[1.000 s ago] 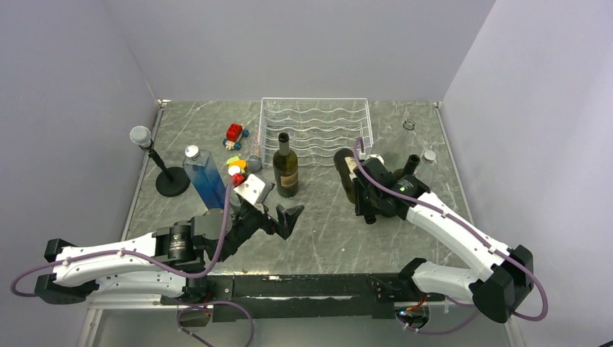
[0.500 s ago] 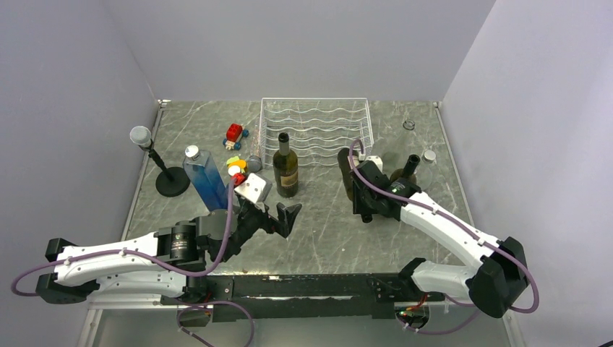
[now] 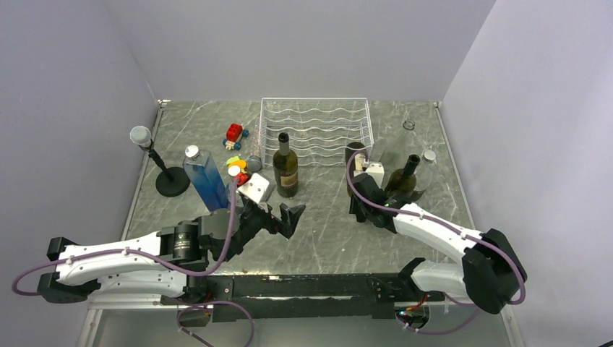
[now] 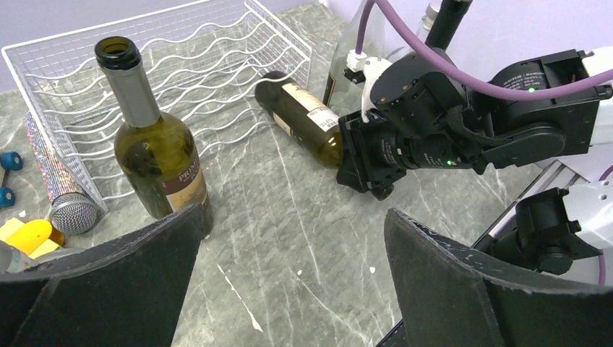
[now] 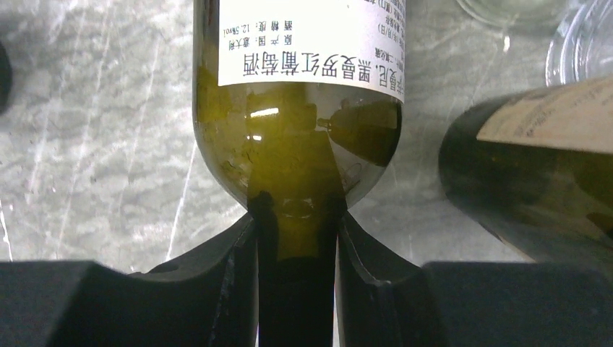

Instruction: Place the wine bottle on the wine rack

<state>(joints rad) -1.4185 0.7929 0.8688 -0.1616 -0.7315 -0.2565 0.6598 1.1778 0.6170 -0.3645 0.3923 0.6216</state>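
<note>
Wine bottle [image 5: 296, 137] with Chinese label reading 12.5%vol sits clamped by right pincer [image 5: 296, 224]; left pincer [image 4: 293, 213] gapes.

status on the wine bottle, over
Left fingers open, empty. Right fingers shut on wine bottle neck; bottle on its side, base toward rack, not on it yet. Another bottle stands before rack's front edge.

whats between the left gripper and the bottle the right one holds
Only bare marble table: in the left wrist view nothing sits between the open left gripper and the wine bottle in the right gripper.
</note>
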